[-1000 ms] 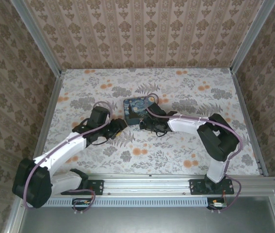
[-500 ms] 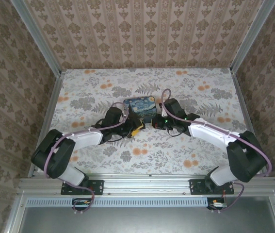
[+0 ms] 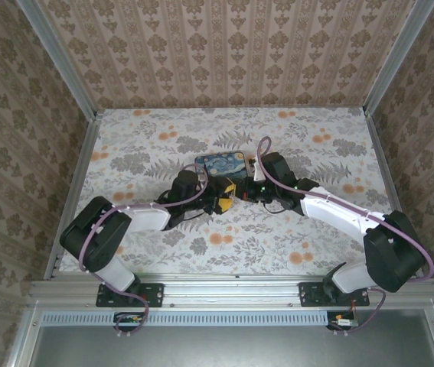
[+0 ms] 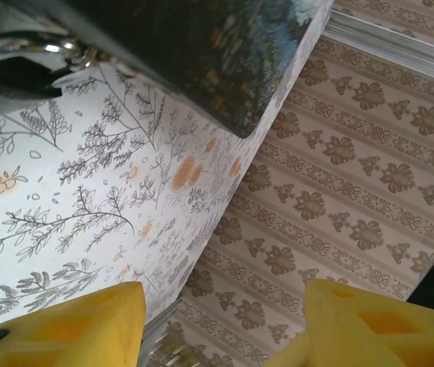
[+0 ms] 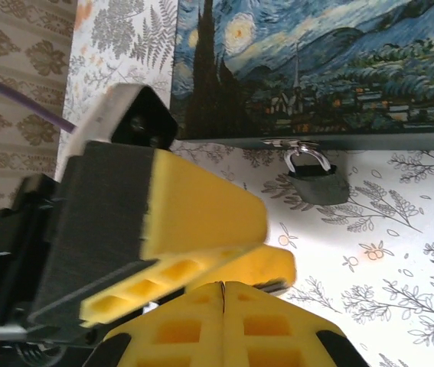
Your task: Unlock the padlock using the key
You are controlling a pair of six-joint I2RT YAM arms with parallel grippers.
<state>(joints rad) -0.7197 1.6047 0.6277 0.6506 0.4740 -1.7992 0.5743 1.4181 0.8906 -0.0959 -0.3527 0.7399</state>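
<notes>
Between the yellow foam pads point(image 5: 201, 302) of the right gripper point(image 5: 222, 294) only a thin dark seam shows. The jaws are pressed together, and whether the slim key is pinched there cannot be told.

Just beside those pads, up and to their left in the right wrist view, sits the left gripper point(image 5: 266, 245), a black block carrying two yellow fingers point(image 5: 201, 214). From its own wrist camera the fingers point(image 4: 63, 325) stand clearly apart, with table and wall visible in the gap and nothing held.

From overhead, the left gripper point(image 3: 226, 193) and the right gripper point(image 3: 246, 191) meet almost tip to tip.

Ahead of the right gripper's pads, slightly to the right, lies the small dark-grey metal padlock point(image 5: 318, 183). It rests on the table, and its silver shackle is hooked through a metal hasp on the box's near edge.

Beyond the padlock is the blue rectangular box painted with a swirling night sky point(image 5: 316, 61). From above, the box point(image 3: 223, 163) sits just past both grippers. From the left wrist it looms dark point(image 4: 224, 69) above the open fingers.

All of it rests on a floral-printed table cover point(image 3: 293, 229).
</notes>
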